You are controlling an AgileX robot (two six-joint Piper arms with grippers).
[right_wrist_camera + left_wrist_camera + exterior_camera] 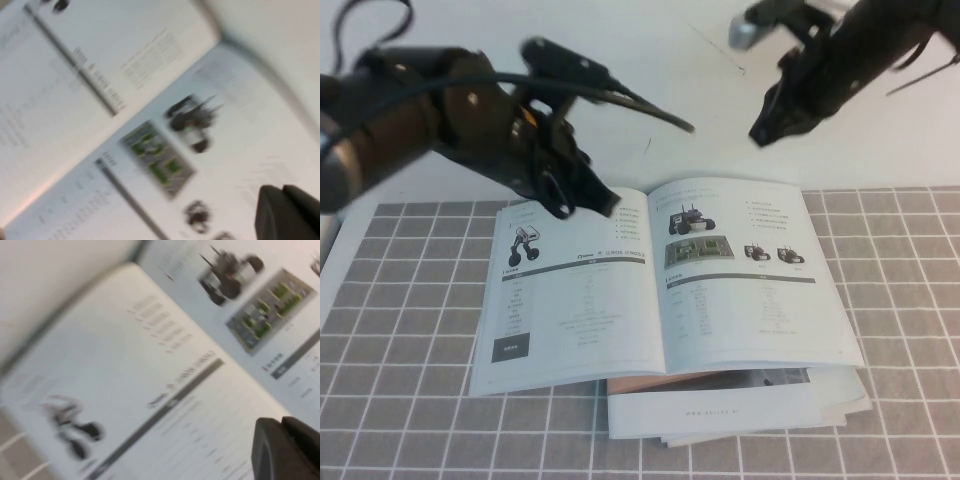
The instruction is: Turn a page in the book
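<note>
The book [660, 280] lies open and flat on the checked mat. Its left page [570, 290] shows a pale robot and a small dark box. Its right page [750, 270] shows a black wheeled robot above small photos. My left gripper [588, 198] is shut and empty, hovering over the left page's far edge near the spine; the left wrist view shows the pale robot page [150, 405] beneath it. My right gripper [765, 128] is shut and empty, raised above the table beyond the book's far right edge; the right wrist view shows the black robot page [200, 125].
White printed booklets, the top one with a peach and dark picture, lie under the book, sticking out at its near edge. The grey checked mat [400, 400] covers the table back to the white wall.
</note>
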